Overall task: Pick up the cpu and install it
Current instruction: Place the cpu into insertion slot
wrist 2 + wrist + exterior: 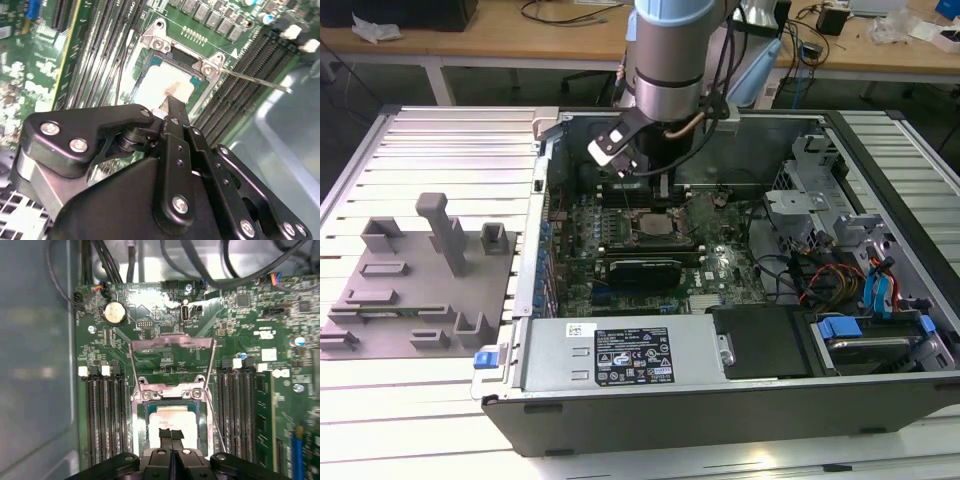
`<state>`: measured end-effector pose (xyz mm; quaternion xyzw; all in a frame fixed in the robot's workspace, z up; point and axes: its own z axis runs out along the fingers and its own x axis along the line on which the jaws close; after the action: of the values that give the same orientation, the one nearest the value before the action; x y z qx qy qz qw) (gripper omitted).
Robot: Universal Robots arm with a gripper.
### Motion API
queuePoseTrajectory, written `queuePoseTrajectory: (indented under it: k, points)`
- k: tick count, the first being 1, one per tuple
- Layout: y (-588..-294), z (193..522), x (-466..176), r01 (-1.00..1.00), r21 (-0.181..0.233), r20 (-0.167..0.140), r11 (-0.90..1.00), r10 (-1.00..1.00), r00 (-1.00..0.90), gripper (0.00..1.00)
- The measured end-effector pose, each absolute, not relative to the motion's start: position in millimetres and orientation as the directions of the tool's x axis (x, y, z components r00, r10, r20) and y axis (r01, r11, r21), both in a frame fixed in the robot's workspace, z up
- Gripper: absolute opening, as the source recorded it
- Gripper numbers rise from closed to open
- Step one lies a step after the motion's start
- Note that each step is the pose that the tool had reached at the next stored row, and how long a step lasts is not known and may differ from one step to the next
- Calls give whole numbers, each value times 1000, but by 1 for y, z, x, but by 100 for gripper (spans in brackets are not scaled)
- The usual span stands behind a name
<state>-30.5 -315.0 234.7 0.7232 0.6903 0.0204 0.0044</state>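
The gripper, fingers pressed together, hangs over the cpu, a pale silver-white square lying flat inside the open socket.

I get bright, even overhead light in the exterior view. The pale ribbed tabletop nearly washes out toward the lower left of the frame, while the arm shades the open computer case beneath it. In the first wrist view, glare bleaches a patch of the motherboard. In the second wrist view, the cpu blooms white, and the black hand, close to the lens, looks soft.
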Motion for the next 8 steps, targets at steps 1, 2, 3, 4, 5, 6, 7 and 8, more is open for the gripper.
queuePoseTrajectory:
  k: [1,2,3,4,5,6,7,8]
  points:
    - [-315,241,-30,998,35,23,-47,999,46,11]
    - [-315,245,-30,998,35,22,-47,999,46,11]
    - [-315,251,-30,998,35,21,-47,999,46,11]
    - [-315,255,-30,998,35,20,-47,999,46,11]
    - [-315,260,-30,998,35,19,-47,999,46,11]
    - [-315,264,-30,998,35,15,-47,999,46,11]
    - [-315,264,-30,998,35,15,-47,999,46,11]
    - [-315,264,-30,998,35,15,-47,999,46,11]
